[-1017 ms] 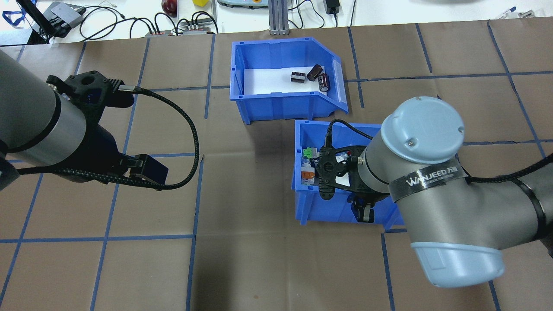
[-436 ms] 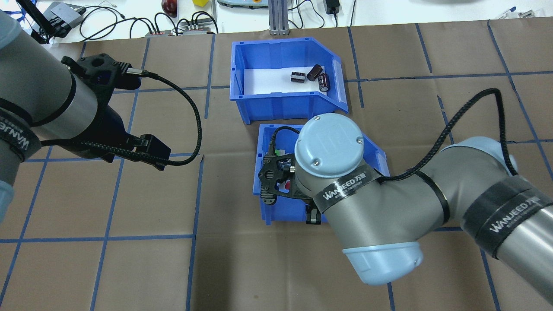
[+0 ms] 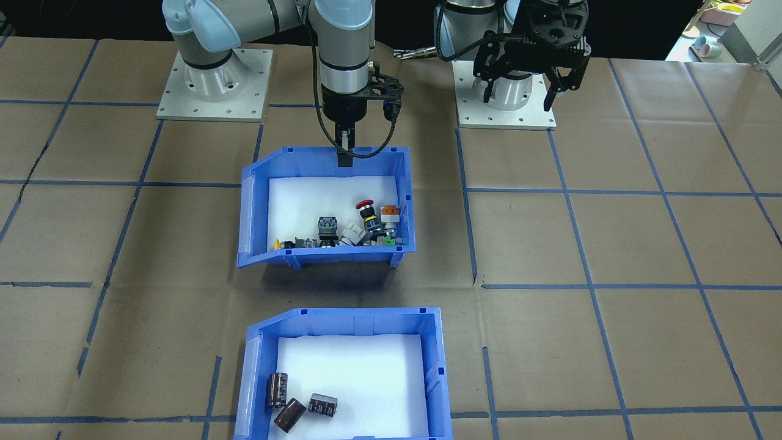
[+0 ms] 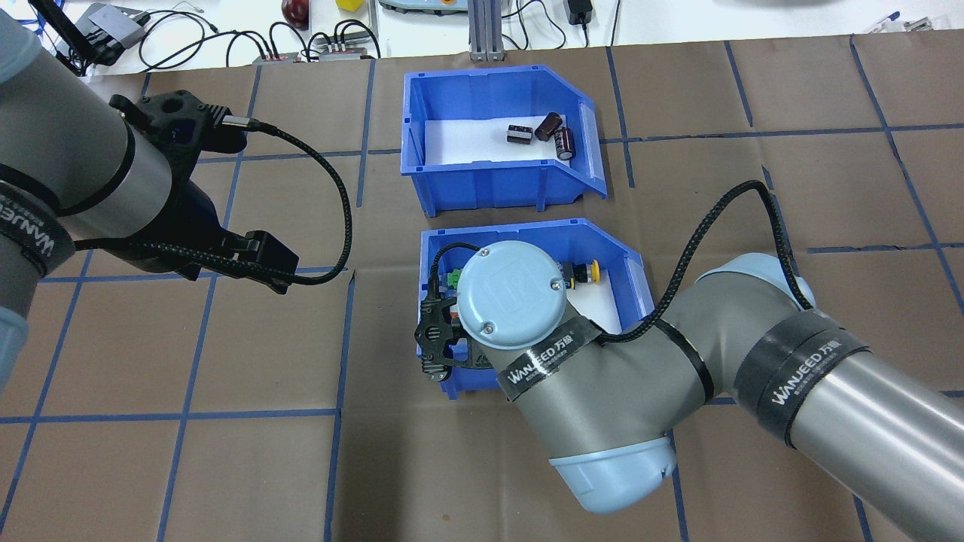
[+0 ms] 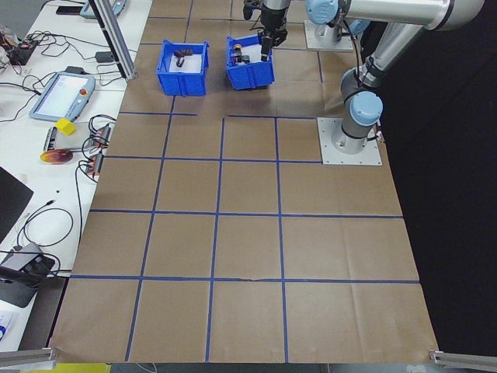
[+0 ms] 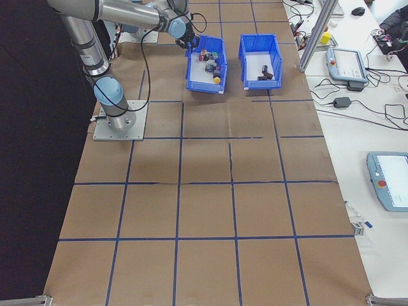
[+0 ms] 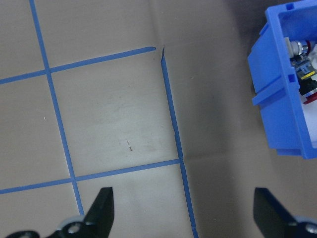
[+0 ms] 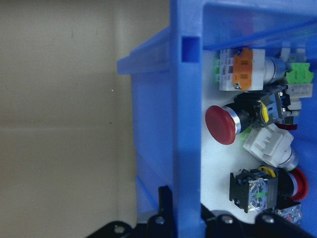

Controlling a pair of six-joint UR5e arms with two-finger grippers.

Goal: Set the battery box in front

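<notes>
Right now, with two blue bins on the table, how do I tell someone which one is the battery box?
On the brown paper table, two blue bins sit one behind the other. The battery box is the one farther from the robot's bases, with no gripper on it. It holds only three dark cylindrical cells on white foam, while the switch bin, gripped at its wall by the right gripper, is full of colourful buttons.

A robotics lab. Two arms bolted on metal base plates (image 3: pixel 214 85) to a table (image 5: pixel 248 256) covered in brown paper, marked into squares with blue tape (image 5: pixel 220 217). Alongside, a white bench carrying teach pendants (image 6: pixel 389 182), cables (image 4: pixel 226 38) and power adapters. Aluminium frame posts (image 5: pixel 112 35) at the edge. Blue parts bins (image 6: pixel 205 64) of switches and components.
</notes>
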